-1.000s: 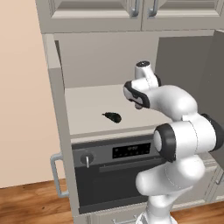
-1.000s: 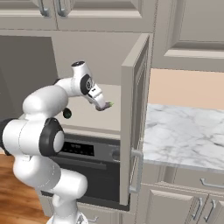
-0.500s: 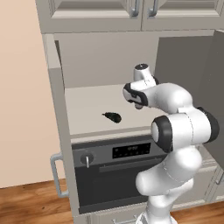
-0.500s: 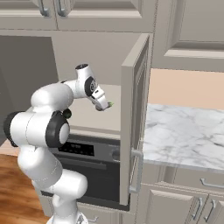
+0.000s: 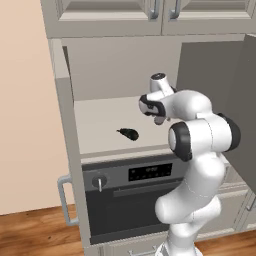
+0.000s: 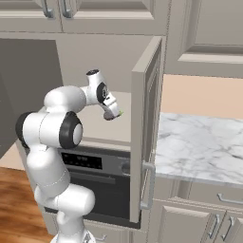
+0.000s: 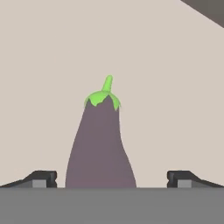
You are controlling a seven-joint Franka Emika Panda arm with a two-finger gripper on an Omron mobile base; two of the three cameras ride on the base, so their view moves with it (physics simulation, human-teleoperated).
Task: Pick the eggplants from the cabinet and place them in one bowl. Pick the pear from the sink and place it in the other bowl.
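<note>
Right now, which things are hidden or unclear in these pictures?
- Eggplant: its bottom is hidden by the gripper, hand view.
- Gripper: its tips blur together, right base view.
- Dark eggplant: too small for detail, left base view.
- Cabinet: its door hides part of the inside, right base view.

The white arm (image 6: 57, 123) reaches into the open cabinet (image 6: 118, 71), its end effector (image 6: 114, 114) low over the shelf beside the door (image 6: 144, 123). An oven (image 6: 95, 175) sits below; a marble desk (image 6: 199, 147) lies right.
</note>
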